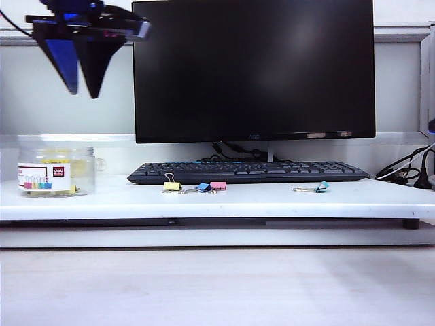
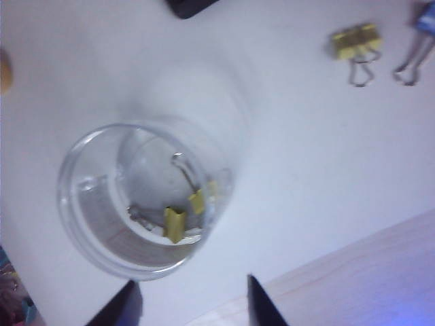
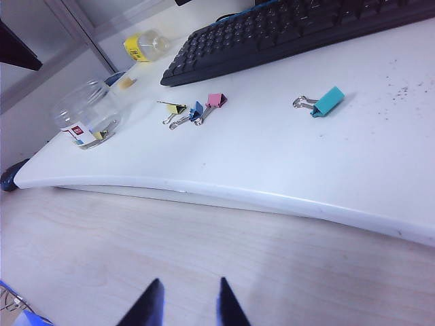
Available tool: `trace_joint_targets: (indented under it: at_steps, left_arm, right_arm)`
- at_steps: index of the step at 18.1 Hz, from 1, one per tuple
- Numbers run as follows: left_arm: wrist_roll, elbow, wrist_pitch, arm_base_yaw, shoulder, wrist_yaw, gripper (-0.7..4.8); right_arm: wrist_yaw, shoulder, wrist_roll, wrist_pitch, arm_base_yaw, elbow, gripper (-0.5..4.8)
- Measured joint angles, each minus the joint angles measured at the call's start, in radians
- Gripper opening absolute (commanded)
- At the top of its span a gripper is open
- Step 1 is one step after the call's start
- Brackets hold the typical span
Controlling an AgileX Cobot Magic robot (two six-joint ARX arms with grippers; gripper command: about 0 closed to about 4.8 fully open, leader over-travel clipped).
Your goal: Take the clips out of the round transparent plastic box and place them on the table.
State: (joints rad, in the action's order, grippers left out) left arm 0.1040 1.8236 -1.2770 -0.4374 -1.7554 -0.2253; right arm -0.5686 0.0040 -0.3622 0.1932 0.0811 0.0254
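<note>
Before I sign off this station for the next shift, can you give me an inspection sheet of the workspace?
Surface: white table, some dark specks toward one end.
Job's things: round transparent plastic box upright, lid off, yellow clips inside; one yellow clip already on the table.
Clutter: blue clip, pink clip, teal clip, small bottle.
Grippers: left gripper open, high above the box, empty; right gripper open, empty, away from the table's front edge.
Cables: black bundle at the table's right end.
Surroundings: keyboard, dark monitor.
</note>
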Motion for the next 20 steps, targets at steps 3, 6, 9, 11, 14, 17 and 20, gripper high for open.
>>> trace_joint_targets:
  at_steps: [3,6,9,11,14,17,20]
  left_arm:
    - [0.0,0.0,-0.004,0.031,0.0,0.0,2.14]
    - [0.0,0.0,-0.006,0.066,0.0,0.001,2.14]
    - [0.002,0.0,-0.006,0.072,0.0,0.002,2.14]
    - [0.012,-0.001,-0.006,0.072,0.0,0.017,2.14]
    - [0.015,-0.003,-0.006,0.071,0.0,0.053,2.14]
    - [0.015,-0.003,-0.006,0.072,0.0,0.054,2.14]
    - [0.015,-0.003,-0.007,0.071,0.0,0.054,2.14]
  right_arm:
    - [-0.013,0.0,0.0,0.0,0.0,0.0,1.08]
    - [-0.074,0.0,-0.003,-0.001,0.001,0.0,1.07]
    - [-0.191,0.0,-0.004,-0.003,0.001,0.0,1.07]
    - [-0.254,0.0,-0.012,-0.011,0.001,0.0,1.07]
    - [-0.315,0.0,-0.103,-0.108,0.0,-0.003,1.08]
    - [-0.325,0.0,-0.2,-0.303,0.0,0.0,1.08]
    - [-0.327,0.0,-0.209,-0.307,0.0,0.009,1.29]
